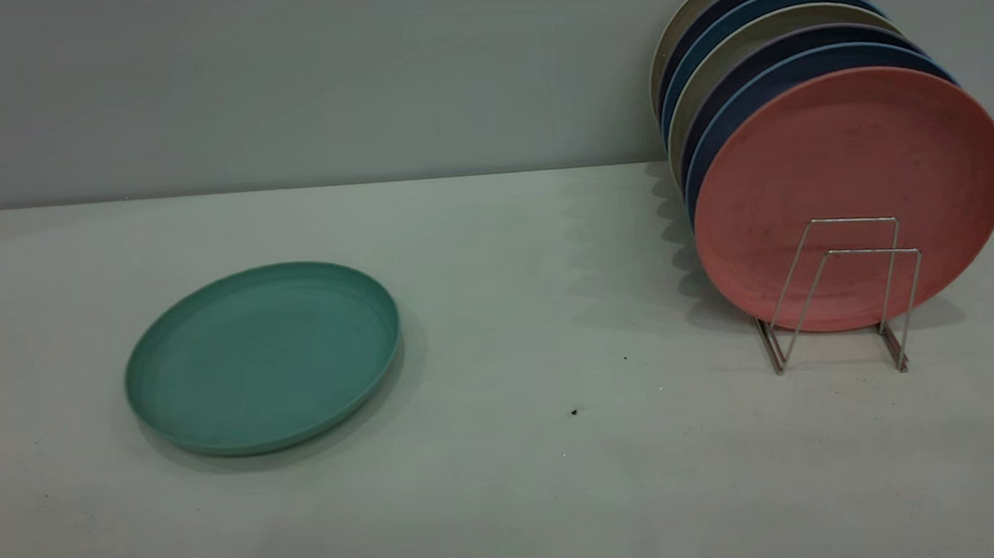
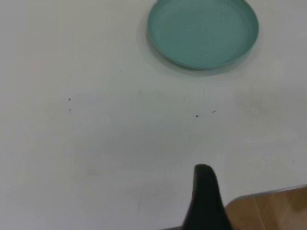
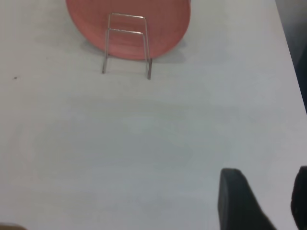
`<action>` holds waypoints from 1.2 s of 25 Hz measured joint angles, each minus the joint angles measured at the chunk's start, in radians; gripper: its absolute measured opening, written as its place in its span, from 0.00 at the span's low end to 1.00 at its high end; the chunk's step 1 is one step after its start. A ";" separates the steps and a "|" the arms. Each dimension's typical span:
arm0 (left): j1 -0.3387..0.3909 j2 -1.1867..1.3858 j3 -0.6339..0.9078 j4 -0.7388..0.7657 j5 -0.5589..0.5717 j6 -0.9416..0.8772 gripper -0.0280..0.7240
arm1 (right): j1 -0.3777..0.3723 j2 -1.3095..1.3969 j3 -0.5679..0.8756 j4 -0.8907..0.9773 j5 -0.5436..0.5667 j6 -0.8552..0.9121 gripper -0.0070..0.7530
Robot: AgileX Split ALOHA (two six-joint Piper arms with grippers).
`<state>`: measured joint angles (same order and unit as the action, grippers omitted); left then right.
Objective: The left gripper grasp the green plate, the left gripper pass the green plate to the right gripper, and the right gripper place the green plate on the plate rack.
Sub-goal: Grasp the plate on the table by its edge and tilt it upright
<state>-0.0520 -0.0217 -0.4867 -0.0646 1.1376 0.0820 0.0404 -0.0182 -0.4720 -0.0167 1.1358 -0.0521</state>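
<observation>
Both of my claws hang above the white bench (image 1: 508, 482), and neither touches anything. Of my left claw (image 2: 205, 201) I see only one dark finger (image 2: 204, 191) in its wrist view, but it stands open. The green plate (image 1: 265, 357) lies well ahead of that claw, flat on the bench with its rim up, nothing in it and nothing against it. A few dark specks dot the bench between the claw and the plate, and a brown wooden edge (image 2: 268, 211) shows just beside the finger.

My right claw (image 3: 268, 201) shows two dark fingers with a stretch of bare bench visible between them, so it stands open and holds nothing. Well ahead of this claw stands the plate rack (image 1: 838, 295), its thin wire loops upright on two base rails. A salmon-pink plate (image 1: 849, 175) stands on edge just behind the rack's two front loops, facing the claw. Behind the pink one, a row of further plates (image 1: 757, 53) in blue, dark navy and grey-beige stands on edge, close together. The green plate lies well apart from the rack, off toward my left claw's side of the bench.
</observation>
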 joint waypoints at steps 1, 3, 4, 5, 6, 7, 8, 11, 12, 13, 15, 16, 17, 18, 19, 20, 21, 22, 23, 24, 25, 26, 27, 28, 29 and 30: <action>0.000 0.000 0.000 0.000 0.000 0.000 0.79 | 0.000 0.000 0.000 0.000 0.000 0.000 0.40; 0.000 0.000 0.000 0.000 0.000 0.000 0.79 | 0.000 0.000 0.000 0.000 0.000 0.000 0.40; 0.000 0.000 0.000 0.000 0.000 0.000 0.79 | 0.000 0.000 0.000 0.000 0.000 0.000 0.40; 0.000 0.000 0.000 0.000 0.000 0.000 0.79 | 0.000 0.000 0.000 0.000 0.000 0.000 0.40; 0.000 0.000 0.000 0.000 0.000 0.000 0.79 | 0.000 0.000 0.000 0.000 0.000 0.000 0.40; 0.000 0.000 0.000 0.000 0.000 0.000 0.79 | 0.000 0.000 0.000 0.000 0.000 0.000 0.40; 0.000 0.000 0.000 0.000 0.000 0.000 0.79 | 0.000 0.000 0.000 0.000 0.000 0.000 0.40; 0.000 0.000 0.000 0.000 0.000 0.000 0.79 | 0.000 0.000 0.000 0.000 0.000 0.000 0.40; 0.000 0.000 0.000 0.000 0.000 0.000 0.79 | 0.000 0.000 0.000 0.000 0.000 0.000 0.40; 0.000 0.000 0.000 0.000 0.000 0.000 0.79 | 0.000 0.000 0.000 0.000 0.000 0.000 0.40; 0.000 0.000 0.000 0.000 0.000 0.000 0.79 | 0.000 0.000 0.000 0.000 0.000 0.000 0.40; 0.000 0.000 0.000 0.000 0.000 0.000 0.79 | 0.000 0.000 0.000 0.000 0.000 0.000 0.40; 0.000 0.000 0.000 0.000 0.000 -0.001 0.79 | 0.000 0.000 0.000 0.000 0.000 0.000 0.40; 0.000 0.000 0.000 0.000 0.000 -0.001 0.79 | 0.000 0.000 0.000 0.000 0.000 0.000 0.40; 0.000 0.000 0.000 0.000 0.000 -0.001 0.79 | 0.000 0.000 0.000 0.000 0.000 0.000 0.40; 0.000 0.000 0.000 0.000 0.000 -0.001 0.79 | 0.000 0.000 0.000 0.000 0.000 0.000 0.40; 0.000 0.000 -0.001 -0.001 -0.007 -0.001 0.79 | 0.000 0.000 0.000 0.000 0.000 0.000 0.40; 0.000 0.000 -0.006 -0.003 -0.022 -0.001 0.79 | 0.000 0.000 0.000 0.000 0.000 -0.001 0.40; 0.000 0.000 -0.011 -0.015 -0.062 -0.004 0.79 | 0.000 0.000 0.000 -0.001 0.000 -0.002 0.40; 0.000 0.000 -0.014 -0.038 -0.115 -0.017 0.79 | 0.000 0.000 -0.001 -0.003 -0.002 -0.002 0.40; 0.000 0.004 -0.015 -0.063 -0.162 -0.029 0.79 | 0.000 0.000 -0.003 -0.007 -0.005 -0.002 0.40; 0.000 0.016 -0.017 -0.092 -0.188 -0.038 0.79 | 0.000 0.000 -0.008 -0.012 -0.010 -0.002 0.40; 0.000 0.040 -0.019 -0.112 -0.205 -0.046 0.79 | 0.000 0.000 -0.012 -0.019 -0.020 -0.002 0.40; 0.000 0.076 -0.019 -0.124 -0.213 -0.050 0.79 | 0.000 0.000 -0.015 -0.021 -0.035 -0.002 0.40; 0.000 0.111 -0.019 -0.127 -0.217 -0.050 0.79 | 0.000 0.000 -0.019 -0.022 -0.054 -0.002 0.40; 0.000 0.158 -0.019 -0.127 -0.223 -0.051 0.79 | 0.000 0.000 -0.020 -0.023 -0.088 -0.001 0.40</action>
<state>-0.0520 0.1367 -0.5057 -0.1913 0.9146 0.0312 0.0404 -0.0182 -0.4919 -0.0398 1.0474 -0.0530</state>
